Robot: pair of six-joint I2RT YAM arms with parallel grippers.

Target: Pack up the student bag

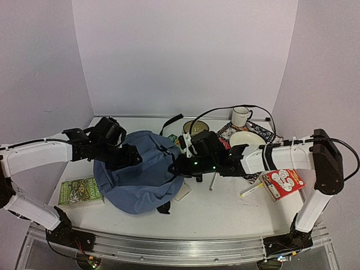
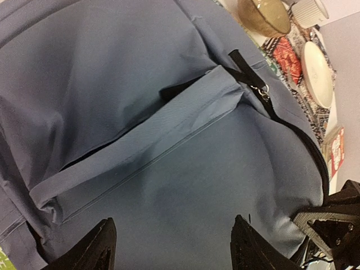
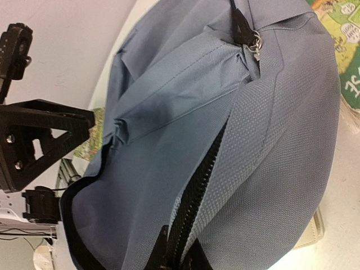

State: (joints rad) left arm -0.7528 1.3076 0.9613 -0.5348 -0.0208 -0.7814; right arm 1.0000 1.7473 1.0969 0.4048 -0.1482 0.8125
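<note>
Since right tool (image 1: 179, 165) sits closed at zip (image 3: 197, 185) edge of student bag (image 1: 138, 177), seemingly pinching fabric there, judged purpose: steady bag, tension seam. Left tool (image 2: 171, 239) open, fingers spread wide just above front panel, gripping nothing; likely poised for opposing hold. Bag lies on tabletop (image 1: 225, 211) between 2 arms, left of centre, green book (image 1: 80, 190) just beside it. Soft slate-blue dome, bulging; black zip looks open along visible stretch; metal puller (image 2: 263, 93) at flap end; flap creased.
</note>
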